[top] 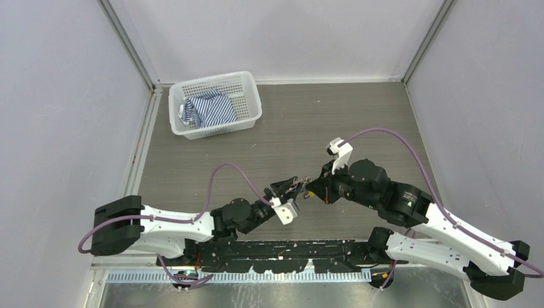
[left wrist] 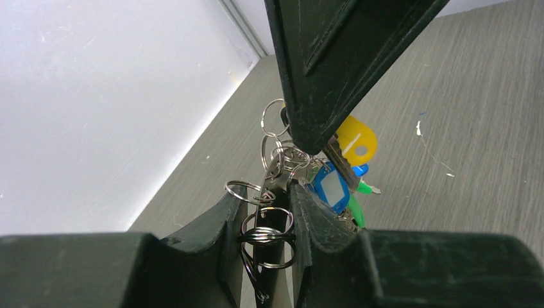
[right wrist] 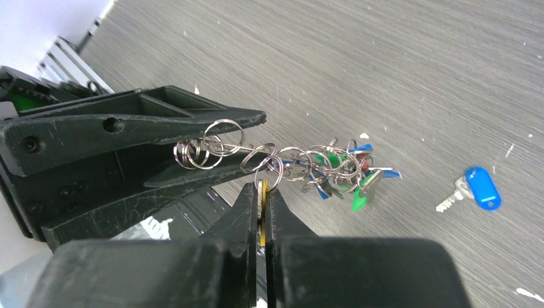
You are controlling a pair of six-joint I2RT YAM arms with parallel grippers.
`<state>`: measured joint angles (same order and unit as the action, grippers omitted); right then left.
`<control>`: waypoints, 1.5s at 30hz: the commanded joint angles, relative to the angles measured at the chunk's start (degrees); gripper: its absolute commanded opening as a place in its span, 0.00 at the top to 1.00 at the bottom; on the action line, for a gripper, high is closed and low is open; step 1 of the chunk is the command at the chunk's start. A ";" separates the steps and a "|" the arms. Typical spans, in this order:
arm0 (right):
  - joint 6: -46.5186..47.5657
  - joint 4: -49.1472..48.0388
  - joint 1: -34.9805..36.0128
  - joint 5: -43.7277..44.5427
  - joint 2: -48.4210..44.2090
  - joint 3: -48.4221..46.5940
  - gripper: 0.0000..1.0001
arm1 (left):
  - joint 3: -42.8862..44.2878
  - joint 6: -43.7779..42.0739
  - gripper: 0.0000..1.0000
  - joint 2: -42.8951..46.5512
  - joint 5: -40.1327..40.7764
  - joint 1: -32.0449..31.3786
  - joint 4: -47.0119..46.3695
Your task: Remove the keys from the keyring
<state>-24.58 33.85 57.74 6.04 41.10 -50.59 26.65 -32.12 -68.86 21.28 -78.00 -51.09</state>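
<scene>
Held in the air between my two grippers is the keyring, a thin metal ring strung with small split rings and a bunch of keys with green, blue and red tags. My left gripper is shut on the keyring, its ring bundle pinched between the jaws. My right gripper is shut on one key with a yellow tag that still hangs from the ring. In the top view the left gripper and right gripper meet tip to tip at mid-table.
A loose key with a blue tag lies on the grey table below the bunch. A white mesh basket holding a striped cloth stands at the back left. White walls close in both sides.
</scene>
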 commanded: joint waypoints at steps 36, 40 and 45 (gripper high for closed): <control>16.71 13.65 -0.04 -10.08 8.43 -21.66 0.99 | -3.07 12.08 0.49 8.81 -11.84 -0.12 -1.85; 17.20 14.69 0.00 -11.42 8.36 -22.42 0.99 | -1.08 13.58 0.48 13.15 -16.07 -0.05 5.28; 17.78 15.15 -0.05 -12.69 8.04 -22.61 0.99 | 2.59 14.76 0.47 19.14 -22.94 -0.11 17.25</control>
<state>-8.16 51.44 57.89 -4.54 50.17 -69.93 24.34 -19.40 -53.69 5.50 -78.22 -42.37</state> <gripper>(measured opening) 0.050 0.525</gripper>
